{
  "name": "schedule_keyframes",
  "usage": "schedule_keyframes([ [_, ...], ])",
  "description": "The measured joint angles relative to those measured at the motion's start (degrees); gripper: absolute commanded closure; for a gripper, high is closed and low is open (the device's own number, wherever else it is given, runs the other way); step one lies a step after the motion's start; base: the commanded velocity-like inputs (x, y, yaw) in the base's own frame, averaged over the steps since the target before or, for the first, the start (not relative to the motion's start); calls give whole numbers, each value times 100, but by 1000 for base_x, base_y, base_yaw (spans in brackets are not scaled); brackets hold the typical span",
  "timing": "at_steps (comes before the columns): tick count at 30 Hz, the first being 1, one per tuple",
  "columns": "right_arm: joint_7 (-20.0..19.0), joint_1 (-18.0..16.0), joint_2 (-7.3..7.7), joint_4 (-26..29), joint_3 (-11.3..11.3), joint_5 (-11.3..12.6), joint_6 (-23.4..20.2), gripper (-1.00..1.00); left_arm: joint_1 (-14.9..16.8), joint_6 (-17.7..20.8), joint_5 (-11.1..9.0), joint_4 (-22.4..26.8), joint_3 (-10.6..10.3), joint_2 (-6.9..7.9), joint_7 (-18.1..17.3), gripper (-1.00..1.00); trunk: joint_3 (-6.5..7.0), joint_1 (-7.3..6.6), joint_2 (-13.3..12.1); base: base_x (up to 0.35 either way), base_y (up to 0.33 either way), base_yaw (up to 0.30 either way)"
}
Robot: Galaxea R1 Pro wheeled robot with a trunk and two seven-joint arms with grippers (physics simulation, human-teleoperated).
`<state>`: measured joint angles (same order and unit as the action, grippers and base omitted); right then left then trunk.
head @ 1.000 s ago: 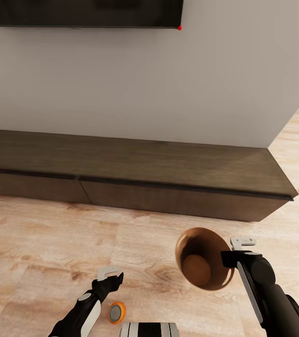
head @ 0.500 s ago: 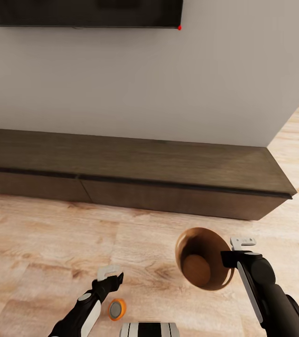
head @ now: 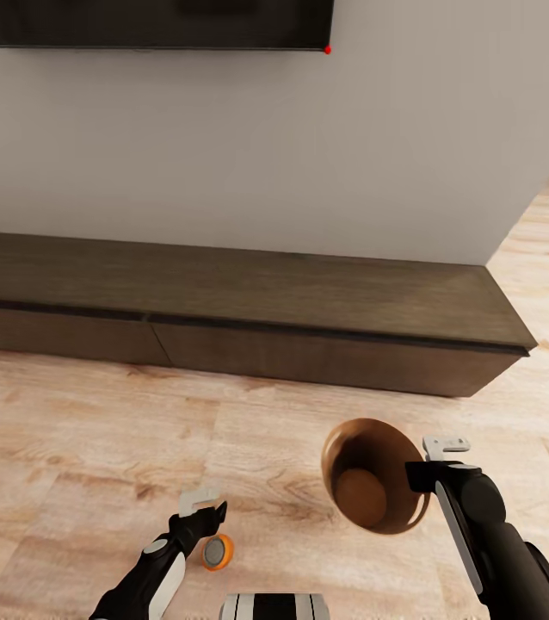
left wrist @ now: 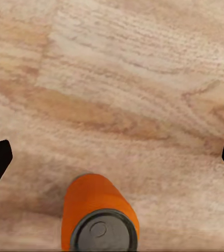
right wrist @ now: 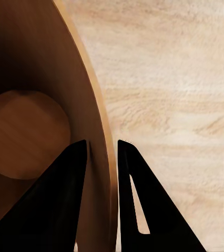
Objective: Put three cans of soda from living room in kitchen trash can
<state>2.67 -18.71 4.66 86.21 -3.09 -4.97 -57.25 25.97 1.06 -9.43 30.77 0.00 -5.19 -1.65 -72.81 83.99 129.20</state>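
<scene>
**Can of soda on the floor, bin held**

Can of soda (head: 217, 552) stands on the wood floor (head: 77, 448) beside the spread left gripper (head: 208, 510). The right gripper (head: 429, 462) pinches the trash can (head: 369, 486) rim, before the cabinet (head: 249, 323).

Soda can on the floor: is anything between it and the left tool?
Nothing visible. The soda can stands upright on bare wood floor, between the open fingers of the left tool. The right tool is shut on the trash can wall.
</scene>
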Motion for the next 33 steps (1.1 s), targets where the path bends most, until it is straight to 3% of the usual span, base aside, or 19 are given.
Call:
schedule_keyframes([
  [9,0,0,0,0,0,9,2,100,1,0,2,-1,0,0,-1,-100,0,0,0,-130,0,0],
  [33,-3,1,0,0,-1,-10,2,100,-1,-2,-1,-1,0,1,-2,-100,-30,0,0,-5,0,0],
])
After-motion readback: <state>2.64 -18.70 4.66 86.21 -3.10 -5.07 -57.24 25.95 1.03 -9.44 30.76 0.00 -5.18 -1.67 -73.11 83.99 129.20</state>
